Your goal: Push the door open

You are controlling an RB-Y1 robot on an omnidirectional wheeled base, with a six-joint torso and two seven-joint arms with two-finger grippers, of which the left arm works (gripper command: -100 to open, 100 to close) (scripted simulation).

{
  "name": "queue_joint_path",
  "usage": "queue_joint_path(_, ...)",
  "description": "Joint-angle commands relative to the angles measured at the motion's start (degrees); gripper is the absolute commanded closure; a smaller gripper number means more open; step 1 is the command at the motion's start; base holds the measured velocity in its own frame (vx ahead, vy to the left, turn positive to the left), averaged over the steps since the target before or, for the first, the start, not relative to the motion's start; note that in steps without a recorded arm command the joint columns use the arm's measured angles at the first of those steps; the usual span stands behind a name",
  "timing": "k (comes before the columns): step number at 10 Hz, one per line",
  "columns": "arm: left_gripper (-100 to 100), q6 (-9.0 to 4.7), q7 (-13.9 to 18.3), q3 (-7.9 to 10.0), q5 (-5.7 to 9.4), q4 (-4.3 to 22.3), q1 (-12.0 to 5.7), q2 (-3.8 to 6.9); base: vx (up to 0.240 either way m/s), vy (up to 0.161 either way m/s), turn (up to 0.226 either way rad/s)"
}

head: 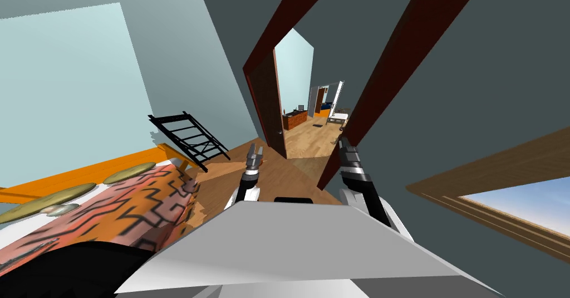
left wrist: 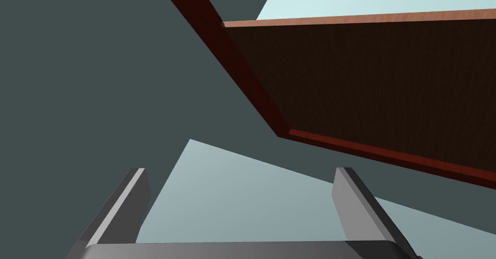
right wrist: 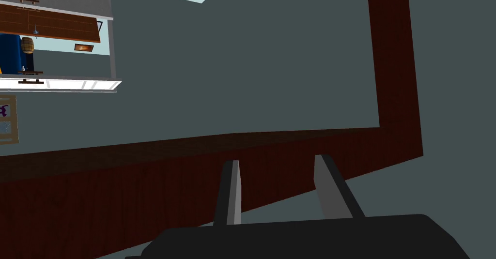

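Left gripper (head: 255, 156) spread and empty, the nearer arm to the door (head: 273, 102).

Its fingers stand wide apart in the left wrist view (left wrist: 240, 170), aimed up at the dark brown door (left wrist: 368, 86) and the red-brown door frame (left wrist: 227, 53). In the head view the door hangs upright on the left side of the opening, just ahead of this gripper, only partly open, with its dark face in view. The right gripper (head: 344, 143) sits close by the opposite jamb (head: 384, 72), its fingers (right wrist: 233, 193) also apart, more narrowly, around nothing. Any further push looks like the left arm's job: straight forward against the door's face.
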Motion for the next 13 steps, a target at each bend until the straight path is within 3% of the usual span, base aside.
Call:
queue_joint_path(1,-100,-0.93,0.8,-0.86,-0.26,2.03,-0.24,0.76,0.189,0.029,-0.011)
queue_joint_path(5,-100,-3.16,2.74,-3.03,-0.97,8.37,-1.95,2.6,0.203,0.005,-0.008)
queue_joint_path(13,-100,-6.15,5.36,-5.95,-1.92,16.89,-4.26,5.03,0.13,0.02,-0.005)
